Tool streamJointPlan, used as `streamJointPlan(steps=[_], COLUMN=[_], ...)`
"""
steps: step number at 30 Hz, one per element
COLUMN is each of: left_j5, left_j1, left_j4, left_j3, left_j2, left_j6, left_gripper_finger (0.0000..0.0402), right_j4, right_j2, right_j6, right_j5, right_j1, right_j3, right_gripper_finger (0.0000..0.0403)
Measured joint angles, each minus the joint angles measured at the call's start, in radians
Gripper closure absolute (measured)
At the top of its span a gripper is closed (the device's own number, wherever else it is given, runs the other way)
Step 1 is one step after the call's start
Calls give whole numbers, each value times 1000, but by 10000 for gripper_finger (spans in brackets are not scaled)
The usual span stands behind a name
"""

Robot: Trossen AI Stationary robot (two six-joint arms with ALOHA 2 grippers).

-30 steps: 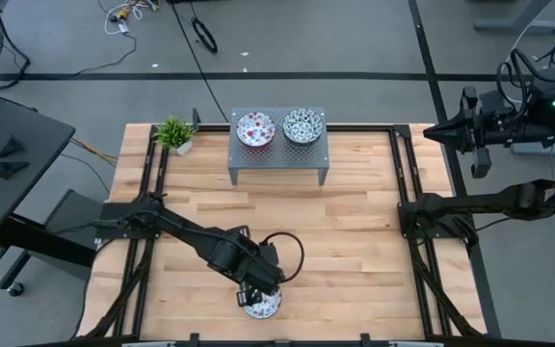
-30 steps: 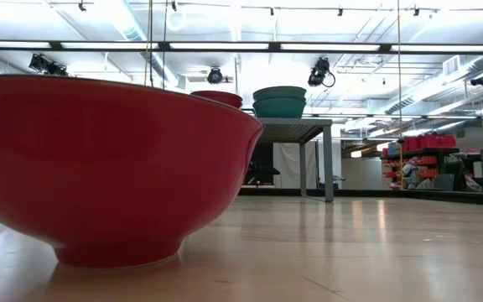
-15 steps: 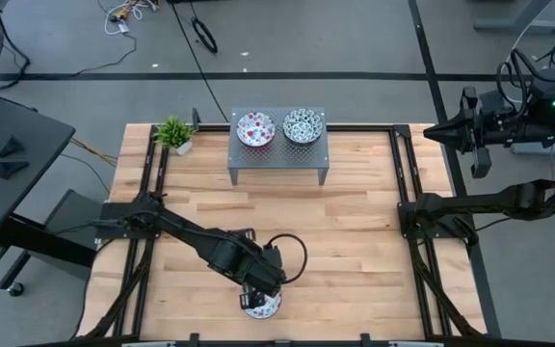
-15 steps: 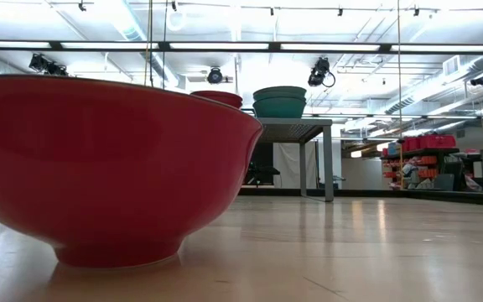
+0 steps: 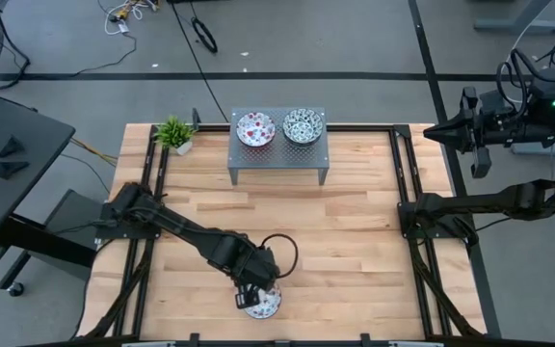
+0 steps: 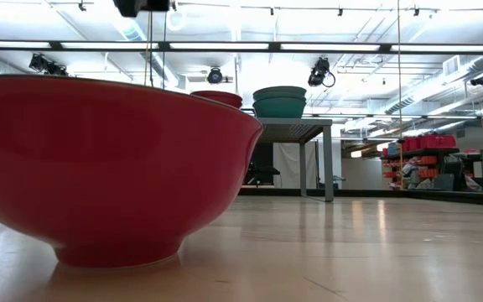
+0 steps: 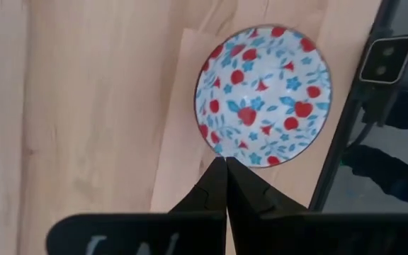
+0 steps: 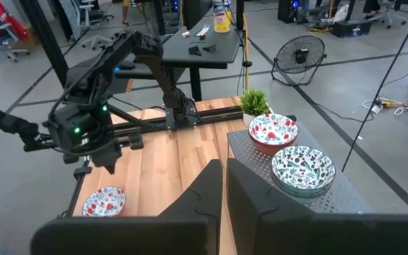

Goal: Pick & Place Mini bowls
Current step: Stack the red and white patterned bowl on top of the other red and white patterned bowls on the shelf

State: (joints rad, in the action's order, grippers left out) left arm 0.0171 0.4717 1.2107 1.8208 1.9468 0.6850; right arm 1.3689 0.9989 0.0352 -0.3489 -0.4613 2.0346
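One reddish mini bowl (image 5: 264,306) (image 7: 264,95) (image 6: 107,159) (image 8: 105,202) sits on its foot by the table's near edge. My left gripper (image 5: 248,293) (image 7: 225,164) (image 8: 110,168) is shut and hovers above the bowl's left rim, clear of it; its tip shows at the top of the low view (image 6: 141,7). A reddish bowl stack (image 5: 255,128) (image 8: 273,131) and a green-teal stack (image 5: 302,125) (image 8: 303,168) rest on the grey perforated stand (image 5: 277,159). My right gripper (image 5: 436,132) (image 8: 224,170) waits shut, beyond the table's far right corner.
A small potted plant (image 5: 173,133) stands at the far left corner, beside the stand. Black frame rails (image 5: 408,222) run along the left and right sides of the table. Bare wood (image 5: 355,251) lies between the stand and the near edge.
My left gripper has shifted a little toward the table's near edge and come down over the bowl, so that it now shows at the top of the low view. The bowl has stayed where it was.
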Motion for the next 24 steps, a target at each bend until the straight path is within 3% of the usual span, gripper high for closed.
streamJointPlan(steps=[14,24], left_j5=[86,44], left_j1=[-6,-6], left_j4=[-161,-210], left_j3=[-197,-227], left_j2=[-34,-34], left_j6=[132,213], left_gripper_finger=[401,395], right_j4=[0,0], right_j2=[0,0], right_j6=[0,0], right_j5=[0,0], right_j1=[0,0], right_j3=[0,0], right_gripper_finger=[378,378])
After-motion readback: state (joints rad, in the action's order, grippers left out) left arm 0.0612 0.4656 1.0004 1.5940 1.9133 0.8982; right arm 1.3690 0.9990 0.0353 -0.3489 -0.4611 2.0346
